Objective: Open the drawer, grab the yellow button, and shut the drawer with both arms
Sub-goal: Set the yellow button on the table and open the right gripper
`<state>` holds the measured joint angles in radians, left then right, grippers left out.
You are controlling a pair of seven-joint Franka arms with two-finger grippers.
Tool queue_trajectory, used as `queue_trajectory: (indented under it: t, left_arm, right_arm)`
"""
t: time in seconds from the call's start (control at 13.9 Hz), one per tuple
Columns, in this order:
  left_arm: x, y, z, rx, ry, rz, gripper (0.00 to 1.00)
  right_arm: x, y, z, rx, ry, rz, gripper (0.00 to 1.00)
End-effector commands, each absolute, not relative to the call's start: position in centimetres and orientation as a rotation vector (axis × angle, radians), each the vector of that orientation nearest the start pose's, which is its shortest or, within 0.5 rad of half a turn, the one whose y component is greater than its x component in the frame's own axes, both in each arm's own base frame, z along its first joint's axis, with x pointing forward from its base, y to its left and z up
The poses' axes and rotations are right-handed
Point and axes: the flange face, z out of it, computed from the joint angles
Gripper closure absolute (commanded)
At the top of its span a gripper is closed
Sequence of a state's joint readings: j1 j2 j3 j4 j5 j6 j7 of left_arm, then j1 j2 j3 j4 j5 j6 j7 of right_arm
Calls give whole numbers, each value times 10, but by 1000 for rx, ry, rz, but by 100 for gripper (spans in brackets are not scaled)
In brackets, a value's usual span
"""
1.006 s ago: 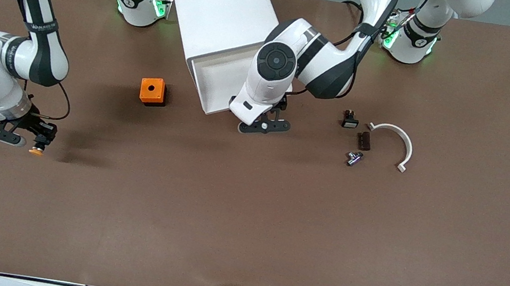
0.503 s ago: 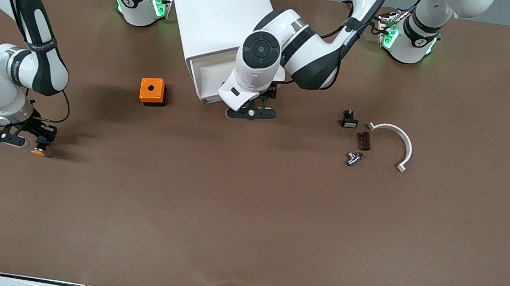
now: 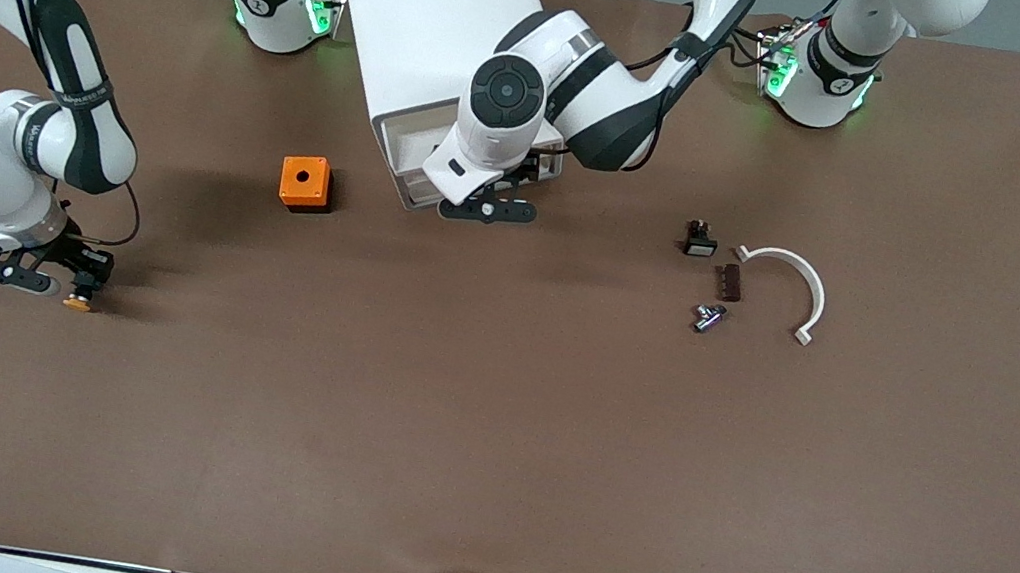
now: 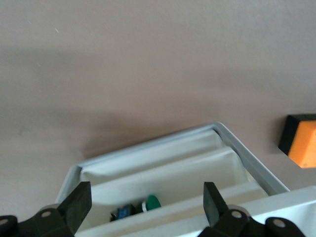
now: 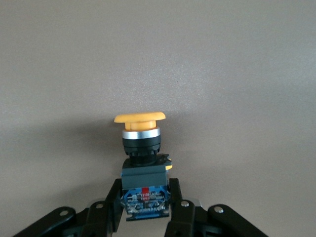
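My right gripper (image 3: pixel 80 283) is shut on the button (image 3: pixel 76 301), low over the table at the right arm's end. In the right wrist view the fingers (image 5: pixel 178 207) clamp the blue body of the button (image 5: pixel 140 143), and its orange-yellow cap points away from the hand. The white cabinet (image 3: pixel 430 12) stands between the arms' bases. Its top drawer (image 3: pixel 404 147) sticks out a little. My left gripper (image 3: pixel 487 209) is open at the drawer's front edge. Its wrist view has the fingers (image 4: pixel 79 205) spread either side of the drawer (image 4: pixel 163 160). A green-capped part (image 4: pixel 153 201) lies in there.
An orange cube (image 3: pixel 304 182) with a black hole sits beside the cabinet toward the right arm's end. Toward the left arm's end lie a black switch (image 3: pixel 700 241), a brown block (image 3: pixel 728 281), a small metal part (image 3: pixel 709 316) and a white curved piece (image 3: pixel 799 279).
My left gripper has moved toward the cabinet and the drawer now sticks out much less. The right gripper, still holding the button, has moved down closer to the table.
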<state>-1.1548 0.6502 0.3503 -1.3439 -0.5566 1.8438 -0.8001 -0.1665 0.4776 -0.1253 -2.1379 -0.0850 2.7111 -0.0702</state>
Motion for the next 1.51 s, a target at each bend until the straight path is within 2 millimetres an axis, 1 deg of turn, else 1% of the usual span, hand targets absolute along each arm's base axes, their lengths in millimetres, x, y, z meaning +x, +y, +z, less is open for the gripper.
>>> queue_trajectory:
  t: [0.0,0.07,0.14,0.22,0.36,0.5,0.65,0.79,0.93,1.08,1.15,1.29,1.36,1.44]
  left_arm:
    - [416,-585,362,-3273,-204,564,0]
    - [412,-588,363,-3275,-195,572,0]
    - [408,-590,362,-3276,-186,583,0]
    - [407,-591,363,-3278,-187,591,0]
    - [405,-591,358,-3271,-190,610,0]
    - [396,-593,349,-3255,-179,642,0]
    - [392,-590,340,-3234,-184,663,0]
    - [390,-589,340,-3231,-184,671,0]
    - [384,-589,341,-3228,-172,688,0]
    - [380,-586,338,-3218,-174,703,0]
    - [376,-586,336,-3211,-173,715,0]
    - [370,-586,334,-3203,-162,733,0]
    - [368,-585,333,-3200,-161,738,0]
    - [361,-590,332,-3198,-140,753,0]
  right_arm:
    - [560,-169,190,-3250,153,-141,90]
    - [560,-170,191,-3251,148,-143,31]
    - [559,-172,191,-3247,163,-144,0]
    - [559,-172,190,-3245,168,-142,0]
    - [562,-167,198,-3246,150,-143,0]
    - [567,-160,215,-3244,136,-115,0]
    - [577,-149,248,-3241,129,-33,0]
    - [588,-139,288,-3237,121,47,0]
    - [604,-131,328,-3223,127,122,0]
    - [615,-125,364,-3177,162,188,0]
    - [620,-119,385,-3157,161,232,0]
    - [628,-116,428,-3153,157,263,0]
    - [629,-114,445,-3150,154,274,0]
    - [630,-109,460,-3148,144,293,0]
